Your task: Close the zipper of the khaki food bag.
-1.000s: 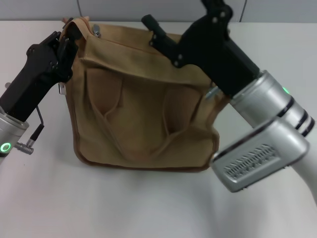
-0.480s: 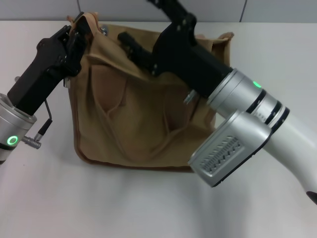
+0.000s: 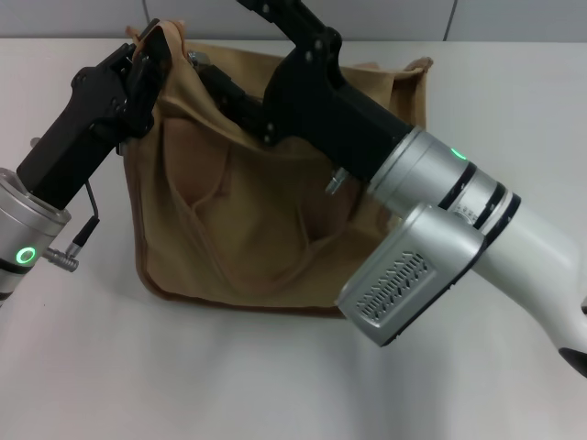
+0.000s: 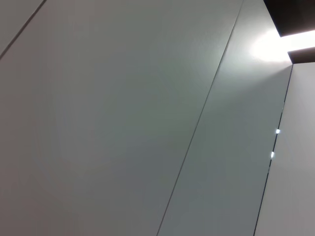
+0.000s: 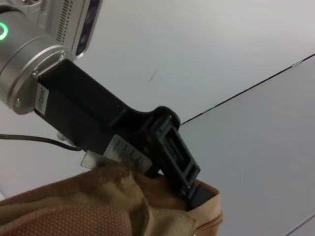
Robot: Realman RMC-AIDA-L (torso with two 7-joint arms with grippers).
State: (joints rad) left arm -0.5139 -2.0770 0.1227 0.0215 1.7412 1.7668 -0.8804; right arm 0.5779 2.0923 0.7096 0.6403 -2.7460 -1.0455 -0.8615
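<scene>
— Holding the khaki food bag (image 3: 248, 220) by its far left corner: my left gripper (image 3: 144, 66) is clamped on the fabric there, and the right wrist view confirms the pinch. My right gripper (image 3: 204, 73) reaches in along the top edge, close to the left one; it has not closed on anything.

— What could go wrong?

— The bag sags on the table (image 3: 183, 367), top edge slack. A pull on loose cloth could bunch it and jam the slider, or tug the corner out of my left grip.

— And the zipper?

— Mostly hidden behind my right arm. I judge it runs left to right along the bag's far top edge.
</scene>
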